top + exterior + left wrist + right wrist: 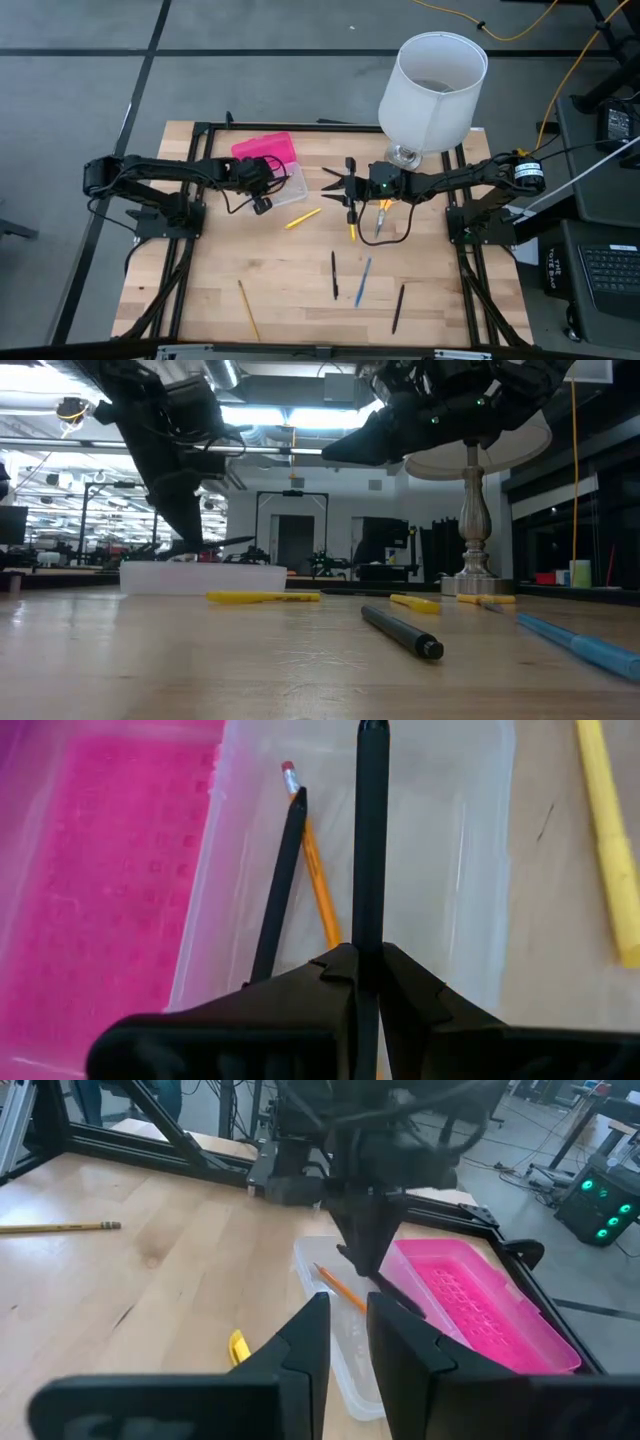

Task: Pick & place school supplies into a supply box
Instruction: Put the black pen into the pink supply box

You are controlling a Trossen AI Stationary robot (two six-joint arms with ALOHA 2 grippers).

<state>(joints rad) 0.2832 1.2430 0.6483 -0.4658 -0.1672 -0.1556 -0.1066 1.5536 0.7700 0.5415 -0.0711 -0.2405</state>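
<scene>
The supply box lies open at the table's far left: pink lid [264, 150], clear base [291, 187] beside it. A black pen [280, 880] and an orange pencil [318, 885] lie in the base. My left gripper [272, 182] hovers over the base, shut on another black pen [370, 840]. My right gripper [330, 185] hangs above the table's middle, just right of the box, open by a narrow gap and holding nothing. Loose on the wood lie a yellow marker [303, 217], a yellow pen [352, 228], a black pen [334, 275], a blue pen [363, 282] and a pencil [248, 310]. My left gripper pinches the black pen between its two fingers [330, 975]. The pen lies nearly level across the fingertips and sticks out on both sides of them, one end [372, 730] over the clear base. The fingers slant down from above. Whether that end touches the base, I cannot tell.
A large white lamp [432, 85] stands at the far edge behind my right arm. Another black pen [398, 308] lies near the front right. Small items [383, 215] lie under my right arm. Bare wood [290, 255] spreads across the table's middle.
</scene>
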